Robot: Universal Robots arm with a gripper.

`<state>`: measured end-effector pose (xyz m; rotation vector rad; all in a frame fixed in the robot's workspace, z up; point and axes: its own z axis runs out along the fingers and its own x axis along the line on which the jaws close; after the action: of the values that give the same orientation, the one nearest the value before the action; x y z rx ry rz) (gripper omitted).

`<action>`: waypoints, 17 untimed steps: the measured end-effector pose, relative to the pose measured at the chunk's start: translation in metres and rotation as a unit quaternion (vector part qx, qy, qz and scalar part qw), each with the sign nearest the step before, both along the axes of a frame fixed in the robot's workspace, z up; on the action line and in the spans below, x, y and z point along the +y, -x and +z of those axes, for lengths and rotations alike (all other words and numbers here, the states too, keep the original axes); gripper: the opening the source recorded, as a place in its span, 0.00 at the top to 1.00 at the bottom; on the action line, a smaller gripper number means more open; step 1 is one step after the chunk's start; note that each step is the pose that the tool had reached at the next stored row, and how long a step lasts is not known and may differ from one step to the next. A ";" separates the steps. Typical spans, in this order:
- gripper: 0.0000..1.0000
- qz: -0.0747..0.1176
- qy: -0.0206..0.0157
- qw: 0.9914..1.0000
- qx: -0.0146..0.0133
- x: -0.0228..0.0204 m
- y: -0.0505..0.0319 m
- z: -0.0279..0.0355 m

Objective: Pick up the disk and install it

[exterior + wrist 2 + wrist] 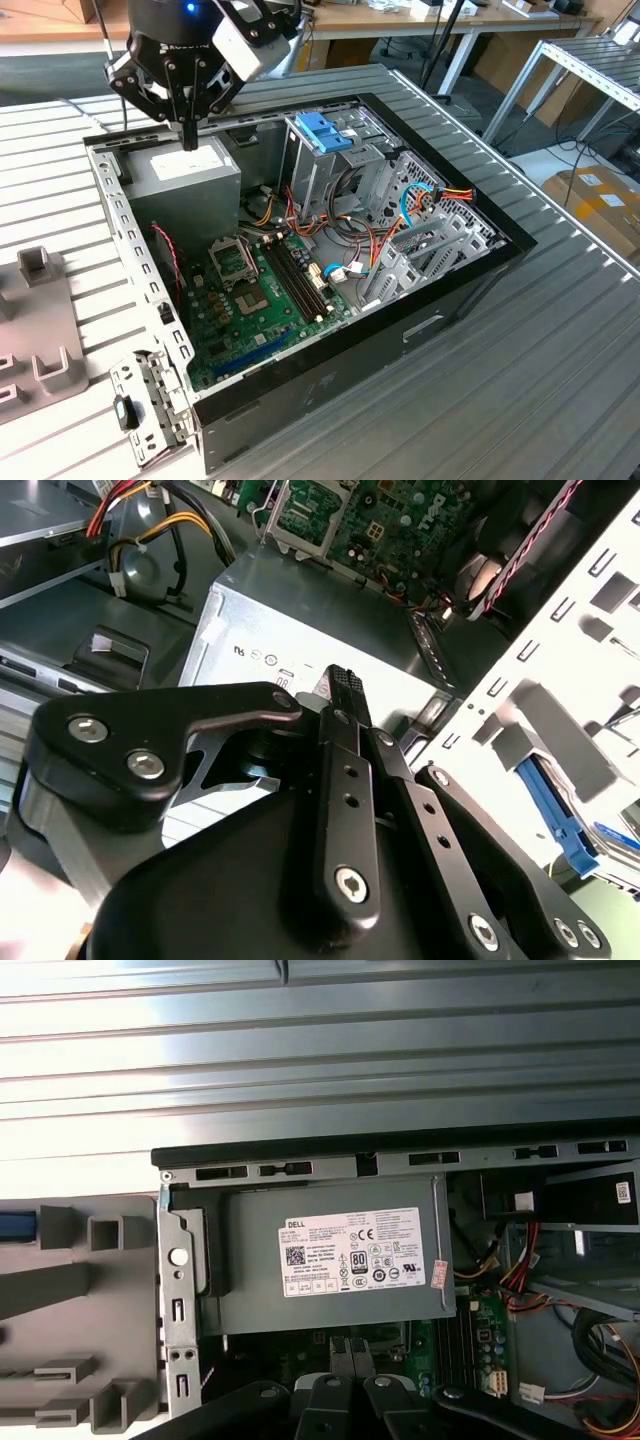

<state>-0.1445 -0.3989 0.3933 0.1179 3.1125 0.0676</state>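
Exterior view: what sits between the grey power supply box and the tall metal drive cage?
In the exterior view, a bundle of yellow and red wires fills the gap between the power supply box and the drive cage.

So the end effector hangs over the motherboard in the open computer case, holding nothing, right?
Not quite. The end effector hangs over the grey power supply in the corner of the open computer case, not over the motherboard, which lies further into the case. The exterior view shows this, and the first wrist view looks down on the supply's labelled top. The rest stands: it holds nothing.
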 end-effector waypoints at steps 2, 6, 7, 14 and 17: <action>0.89 0.000 0.000 1.000 0.000 0.0000 0.0006 0.0000; 0.89 0.000 0.000 1.000 0.000 0.0000 0.0021 0.0000; 0.89 0.000 0.000 1.000 0.000 0.0000 0.0024 0.0000; 0.89 0.000 0.000 1.000 0.000 0.0000 0.0055 0.0000; 0.89 0.000 0.000 1.000 0.000 0.0000 0.0065 0.0000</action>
<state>-0.1510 -0.3989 0.3933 0.1179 3.1125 0.0676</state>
